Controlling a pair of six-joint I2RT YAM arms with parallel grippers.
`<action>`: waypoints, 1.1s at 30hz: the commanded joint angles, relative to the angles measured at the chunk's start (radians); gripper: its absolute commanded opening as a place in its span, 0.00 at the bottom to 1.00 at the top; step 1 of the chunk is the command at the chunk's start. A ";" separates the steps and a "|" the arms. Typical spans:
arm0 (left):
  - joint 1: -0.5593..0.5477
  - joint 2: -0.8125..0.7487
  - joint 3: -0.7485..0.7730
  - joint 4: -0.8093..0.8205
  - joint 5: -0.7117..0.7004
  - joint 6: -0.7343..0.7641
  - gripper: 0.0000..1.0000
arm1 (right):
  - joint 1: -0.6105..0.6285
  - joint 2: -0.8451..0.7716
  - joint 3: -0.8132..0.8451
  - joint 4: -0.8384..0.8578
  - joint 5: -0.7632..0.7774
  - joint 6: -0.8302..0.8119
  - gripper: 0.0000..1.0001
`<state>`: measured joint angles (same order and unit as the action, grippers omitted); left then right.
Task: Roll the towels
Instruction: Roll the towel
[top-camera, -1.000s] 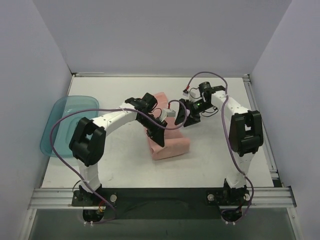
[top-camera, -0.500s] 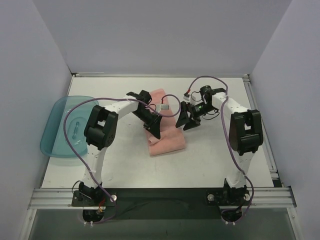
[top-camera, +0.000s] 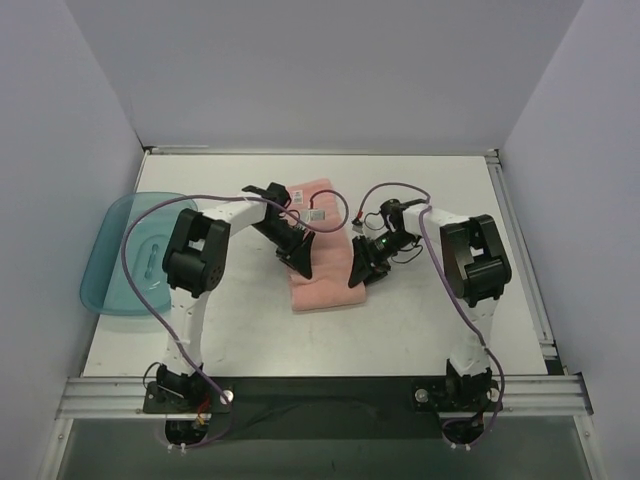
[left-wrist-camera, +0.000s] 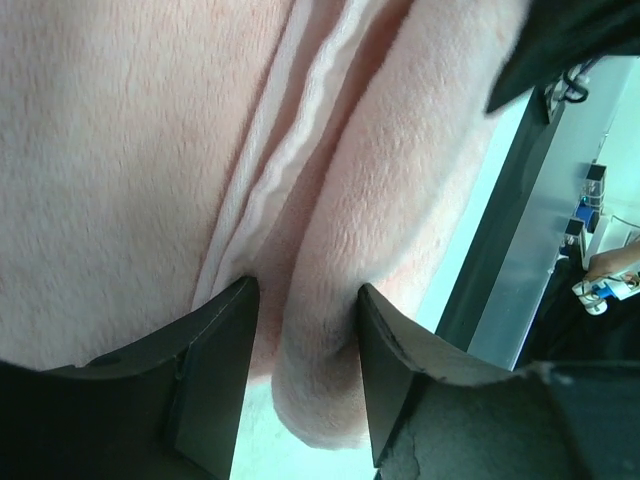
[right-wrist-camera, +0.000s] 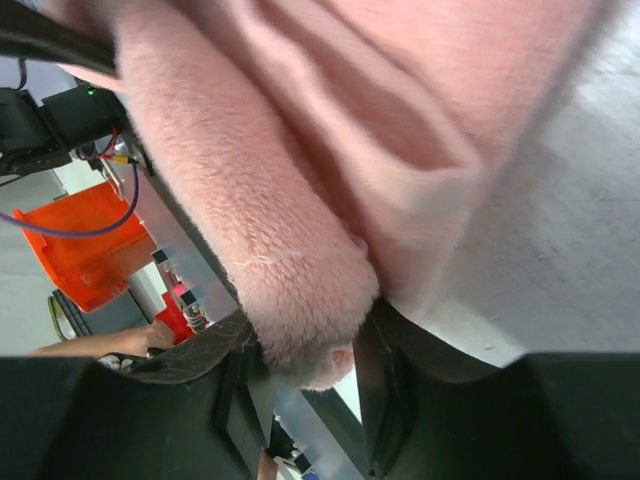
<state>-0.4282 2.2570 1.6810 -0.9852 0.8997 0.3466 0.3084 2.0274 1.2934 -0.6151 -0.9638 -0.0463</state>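
Rolling only begun: towel (top-camera: 325, 283) with one thick fold curled, rest flat; left gripper (left-wrist-camera: 305, 297) jaws parted loosely astride fold; right gripper (right-wrist-camera: 305, 350) jaws pinching its end

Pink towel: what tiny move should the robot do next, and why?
Probably close the left end effector on the pink towel. Its fingers sit apart on either side of the rolled near edge, while the right end effector pinches the other end. Holding both ends should let the roll turn evenly.
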 joint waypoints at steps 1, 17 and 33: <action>0.054 -0.146 -0.087 0.052 -0.122 0.012 0.55 | -0.003 0.022 -0.029 -0.006 0.059 0.014 0.31; 0.068 -0.593 -0.357 0.279 -0.332 0.066 0.67 | 0.075 -0.102 -0.074 -0.009 0.076 0.046 0.18; -0.061 -0.481 -0.460 0.382 -0.363 0.017 0.67 | 0.098 -0.046 -0.022 -0.028 0.040 0.013 0.21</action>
<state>-0.4824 1.7630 1.2270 -0.6502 0.5335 0.3752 0.4007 1.9511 1.2419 -0.5941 -0.9089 -0.0124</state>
